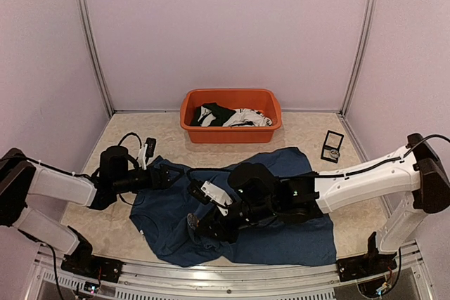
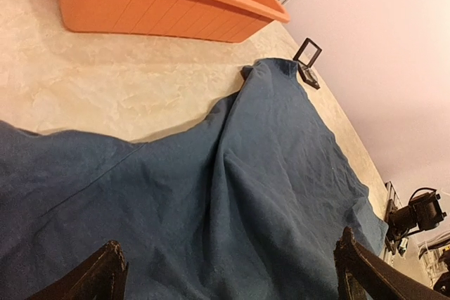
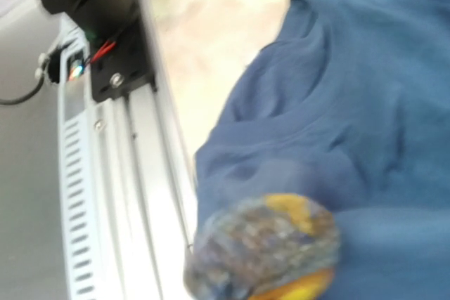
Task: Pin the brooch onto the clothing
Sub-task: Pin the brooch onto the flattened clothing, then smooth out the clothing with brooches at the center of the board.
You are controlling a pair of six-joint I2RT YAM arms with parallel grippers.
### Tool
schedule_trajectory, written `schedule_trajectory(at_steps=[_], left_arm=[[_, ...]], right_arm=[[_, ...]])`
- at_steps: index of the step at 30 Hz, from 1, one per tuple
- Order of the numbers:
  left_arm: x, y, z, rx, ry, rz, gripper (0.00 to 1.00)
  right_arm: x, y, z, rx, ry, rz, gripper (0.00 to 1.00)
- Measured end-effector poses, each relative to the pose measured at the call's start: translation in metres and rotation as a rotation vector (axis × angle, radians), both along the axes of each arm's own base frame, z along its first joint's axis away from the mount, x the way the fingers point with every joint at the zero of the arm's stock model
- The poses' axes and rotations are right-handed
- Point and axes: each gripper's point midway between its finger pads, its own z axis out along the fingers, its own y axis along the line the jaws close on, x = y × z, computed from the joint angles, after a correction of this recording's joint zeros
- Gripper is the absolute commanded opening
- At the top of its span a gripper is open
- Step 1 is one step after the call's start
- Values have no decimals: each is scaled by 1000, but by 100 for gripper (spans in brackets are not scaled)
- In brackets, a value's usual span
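Marbled beige table (image 1: 309,131), pale walls all round, and the navy T-shirt (image 1: 281,230) is spread across the near middle. The brooch (image 3: 264,247) sits on the shirt's near-left part, right at the right gripper (image 1: 200,224). Can't tell if its fingers are apart or pinching. The left gripper (image 2: 232,282) hangs over the cloth, fingers wide apart, holding nothing.

Looks like the pinning step to me. Next I'd make sure the clasp caught fabric before backing off.

The orange tub (image 1: 232,134) at the back holds black and white clothes (image 1: 228,116).
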Motion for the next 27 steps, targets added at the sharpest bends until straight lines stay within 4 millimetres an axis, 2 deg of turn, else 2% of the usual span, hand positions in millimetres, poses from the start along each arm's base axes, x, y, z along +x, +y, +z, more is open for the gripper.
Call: schedule_trajectory(at_steps=[2,4,8,12,14,17,20,25,27], left_arm=[[1,1,-6,8,29,12,99],[3,2,-11,16,56,23,99],[5,3,-18,32,96,36,99],[5,7,-25,57,147,60,99],[5,9,-27,79,169,81,99],[4,12,-21,112,184,113,98],[-5,10,-11,126,192,127,94],[-24,16,-3,129,249,156,74],[-29,21,-2,121,282,181,61]], right_arm=[[-6,-1,-2,-10,-11,24,45],[-8,-2,-3,-16,-20,35,50],[-8,-9,7,-3,-50,33,54],[5,-24,28,32,-80,-40,54],[21,-37,33,41,-76,-115,53],[69,-71,32,43,-39,-304,52],[113,-112,19,28,5,-509,52],[140,-145,-6,-29,70,-703,50],[148,-151,-18,-59,98,-757,48]])
